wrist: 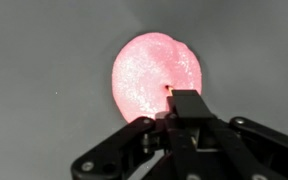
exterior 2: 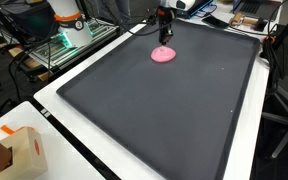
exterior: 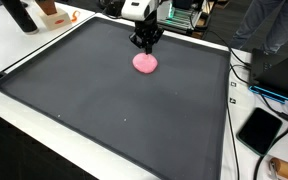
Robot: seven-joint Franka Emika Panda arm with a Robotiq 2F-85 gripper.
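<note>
A flat, rounded pink object (exterior: 145, 63) (exterior 2: 163, 55) lies near the far edge of a large dark grey mat (exterior: 104, 110) (exterior 2: 164, 120). My gripper (exterior: 147, 41) (exterior 2: 164, 34) hangs just above it, pointing down, in both exterior views. In the wrist view the pink object (wrist: 152, 72) fills the middle. The black fingers (wrist: 187, 105) are close together over its lower right part, and the gripper (wrist: 182, 98) is not fully shut. A tiny orange speck shows at the fingertip edge; I cannot tell what it is. A small thing is most likely held.
The mat has a raised black rim (exterior: 228, 100) on a white table. A black tablet (exterior: 260, 130) and cables lie beside the mat. A cardboard box (exterior 2: 19, 150) stands at a table corner. A white and orange object (exterior: 54, 13) and equipment (exterior 2: 64, 40) sit behind.
</note>
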